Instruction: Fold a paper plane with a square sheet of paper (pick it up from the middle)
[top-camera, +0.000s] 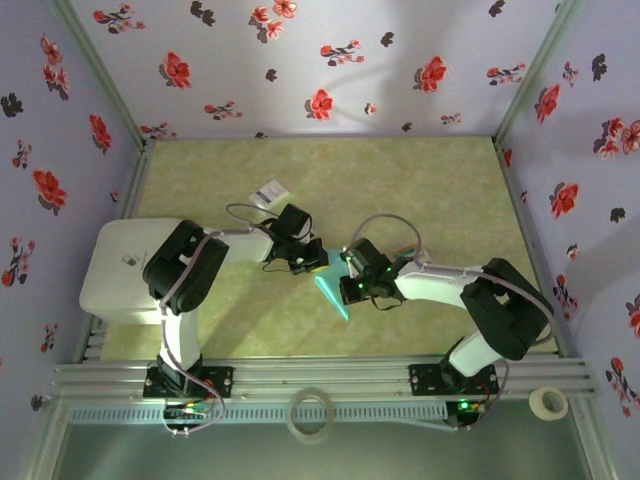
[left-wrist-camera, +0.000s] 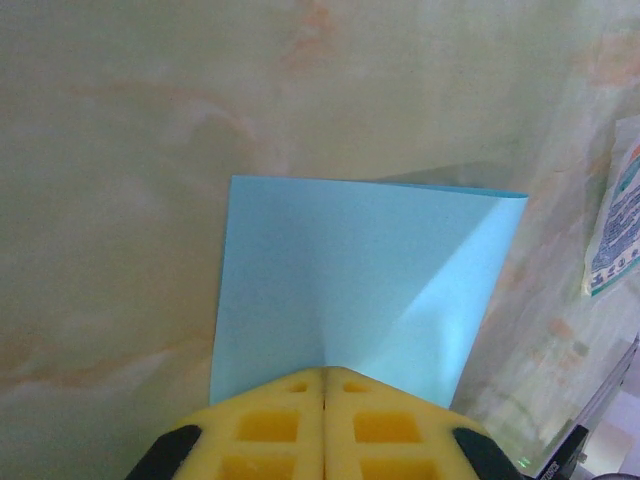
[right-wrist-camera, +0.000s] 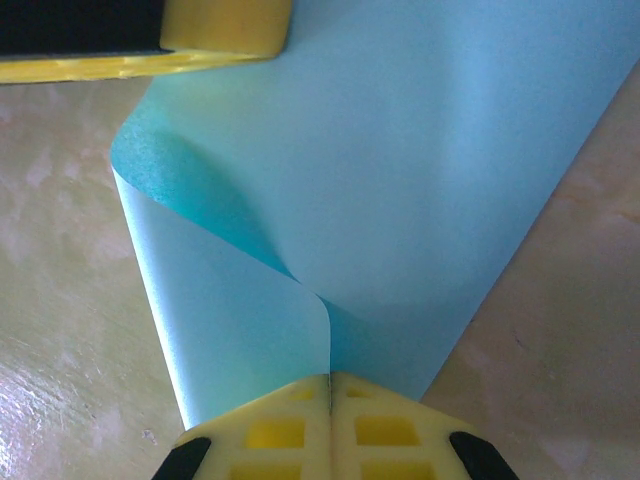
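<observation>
Top external view: two arms meet at the middle of the marbled counter (top-camera: 420, 190), the square sheet of paper (top-camera: 331, 291) held between them, its teal point showing toward the near edge.

In the left wrist view, the left hand (left-wrist-camera: 323, 378) has its yellow pads pressed together on the near edge of the sheet (left-wrist-camera: 350, 290), which bows up off the counter with a diagonal crease running to its far corner. In the right wrist view, the right hand (right-wrist-camera: 330, 382) is likewise clamped tight on the paper (right-wrist-camera: 420, 170), where one flap curls over in a soft, uncreased roll; a pad of the left hand (right-wrist-camera: 215, 25) sits at the sheet's far side.

The paper looks thin, feather-light and limp: it bends under its own weight, should take a crease readily, and would probably slide on the glossy counter. A sharp tug between the two hands could wrinkle or tear it. The best hold appears to be at an edge or along a fold, with pads closed fully.

A printed card (left-wrist-camera: 612, 225) lies at the right of the left wrist view; its blue-green lettering is too blurred to read.
</observation>
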